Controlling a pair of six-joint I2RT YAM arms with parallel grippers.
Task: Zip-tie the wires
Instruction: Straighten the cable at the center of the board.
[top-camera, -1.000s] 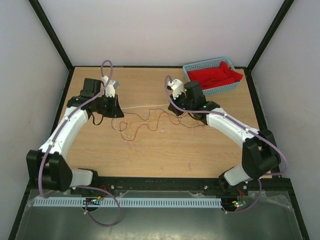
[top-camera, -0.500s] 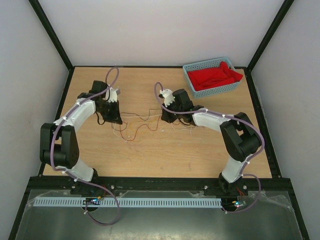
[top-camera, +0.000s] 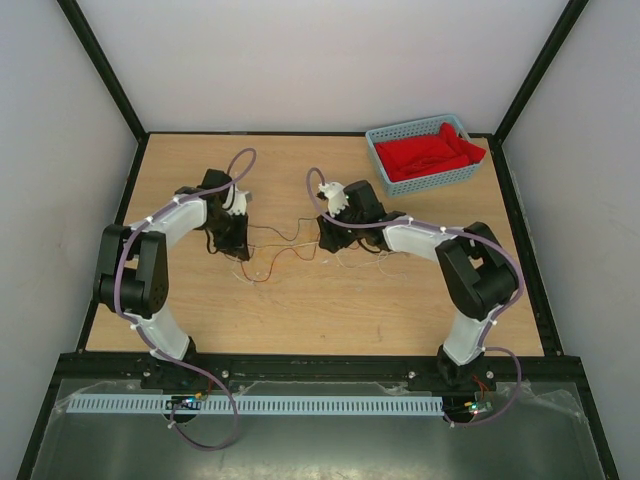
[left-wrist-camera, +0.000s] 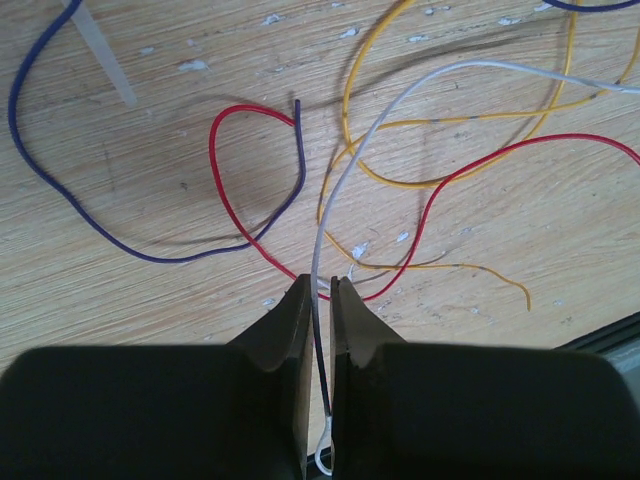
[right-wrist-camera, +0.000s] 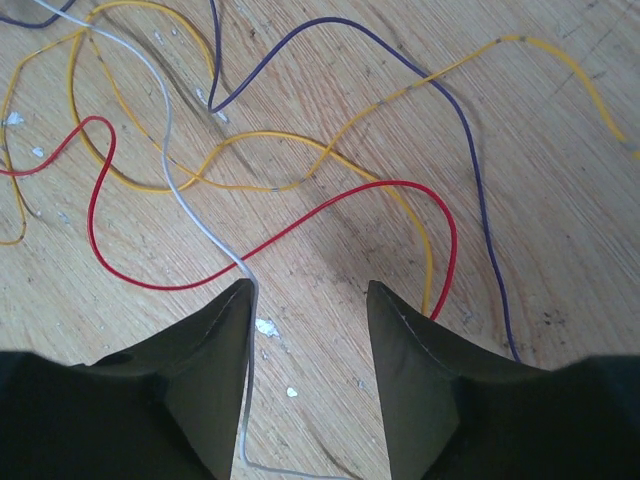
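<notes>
Tabletop (top-camera: 300, 320), light wood, boxed in by a black frame (top-camera: 320, 365) and white walls on the left, far and right sides.

Left: one left arm (top-camera: 165, 215), elbow close to the left edge. Left hand (left-wrist-camera: 321, 284) low over the wood, left of centre. Jaws nearly together, only a thin slit between. A white strand (left-wrist-camera: 347, 170) runs through the slit; cannot tell whether it is pinched. A pale flat strip (left-wrist-camera: 100, 55) lies on the wood further out.

Centre: the wires (top-camera: 285, 250) lie loose on the wood between the two hands, curling and crossing. Four colours: one red strand (left-wrist-camera: 213, 150), one purple strand (left-wrist-camera: 150, 260), the one white, and yellow strands (left-wrist-camera: 420, 185), more than one. Total not countable. A broad stretch of bare wood lies between the wires and the near edge; another behind them.

Right: right hand (right-wrist-camera: 310, 288) over the wires' right end, jaws wide apart, gripping nothing; the white strand runs along one finger. One right arm (top-camera: 470, 270), elbow well inside the right edge.

Far right corner: one blue basket (top-camera: 440, 177), near the right edge, holding one red cloth (top-camera: 425, 150).
</notes>
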